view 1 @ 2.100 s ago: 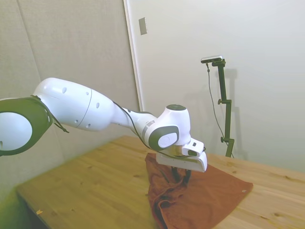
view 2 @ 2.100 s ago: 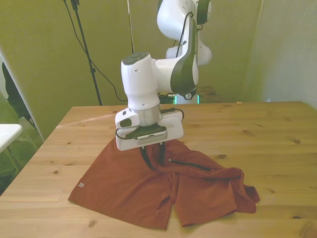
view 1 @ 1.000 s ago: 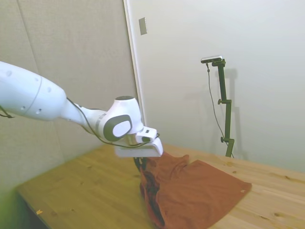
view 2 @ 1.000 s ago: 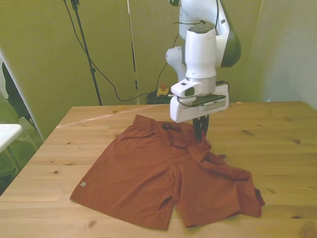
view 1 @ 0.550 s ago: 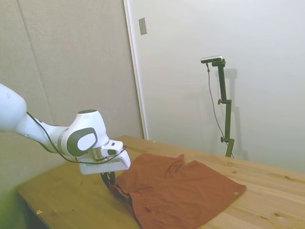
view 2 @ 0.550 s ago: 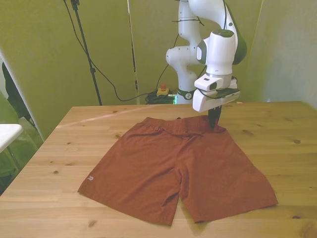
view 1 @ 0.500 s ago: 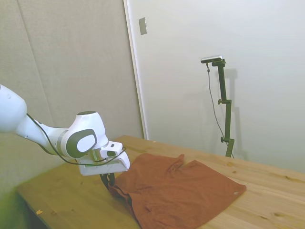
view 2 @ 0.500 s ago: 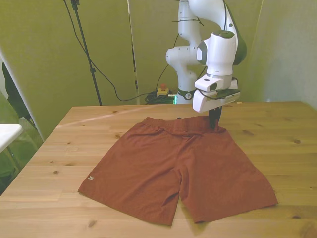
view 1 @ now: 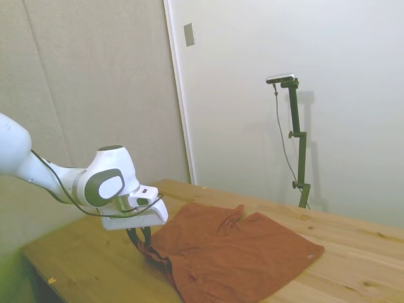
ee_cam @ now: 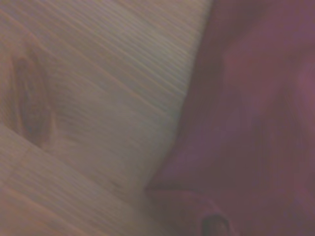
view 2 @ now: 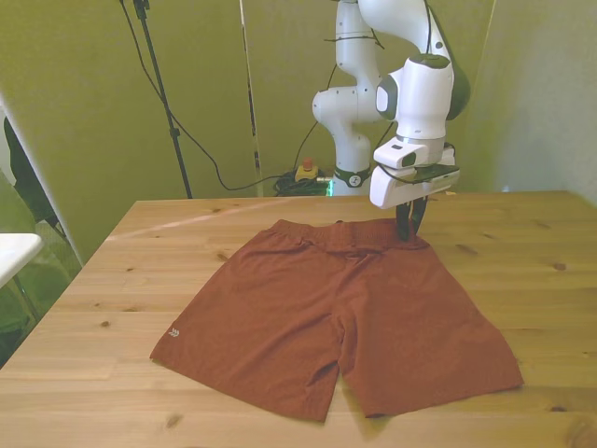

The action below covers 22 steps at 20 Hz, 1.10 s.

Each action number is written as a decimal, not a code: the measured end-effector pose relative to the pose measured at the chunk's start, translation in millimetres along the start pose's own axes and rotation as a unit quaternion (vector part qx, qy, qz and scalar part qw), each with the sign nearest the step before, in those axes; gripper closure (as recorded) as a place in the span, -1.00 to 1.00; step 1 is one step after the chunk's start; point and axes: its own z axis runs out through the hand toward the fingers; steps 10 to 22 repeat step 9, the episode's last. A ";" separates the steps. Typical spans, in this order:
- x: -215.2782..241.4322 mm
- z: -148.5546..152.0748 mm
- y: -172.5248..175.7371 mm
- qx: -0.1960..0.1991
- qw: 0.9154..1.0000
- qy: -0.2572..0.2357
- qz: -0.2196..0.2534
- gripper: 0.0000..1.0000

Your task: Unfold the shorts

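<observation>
1. Since ~2 s ago: the rust-brown soft cloth shorts [view 2: 340, 317] went from a bunched heap w/ one leg folded over to lying spread flat; the white arm's two-finger gripper [view 2: 408, 224] dragged the waist corner toward the front view's upper right. Last 0.5 s: gripper rose slightly, cloth barely shifted.
2. Shorts now: centre of the light wooden table [view 2: 112, 280], waistband along the far edge (upper mid of front view), both legs fanned toward the lower edge of the frame. Small pale logo at lower left hem.
3. Gripper: at the waistband corner, front view's right. Fingers look slightly spread and just above the cloth, prob. released, but dark fingers vs dark fabric, so I cannot tell for sure.
4. Side view: gripper [view 1: 140, 236] low at the lower-left of frame, beside the nearest corner of the shorts [view 1: 233, 249]; that corner looks a bit rumpled.
5. Why placed so: pulling the corner outward takes out the fold; holding low keeps the cloth from lifting and re-creasing.
6. Wrist view: blurred; cloth edge [ee_cam: 256, 123] beside bare wood [ee_cam: 88, 98].
7. Judgement: unfold essentially done; only retreat left.
</observation>
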 end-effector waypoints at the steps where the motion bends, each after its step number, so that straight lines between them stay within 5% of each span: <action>1: -1.1 -2.8 -1.5 0.000 1.000 0.001 0.000 -1.00; 9: -7.7 -60.1 -21.0 -0.008 0.999 0.007 0.039 -1.00; 22: -7.7 -60.1 -21.0 -0.008 0.999 0.007 0.039 -1.00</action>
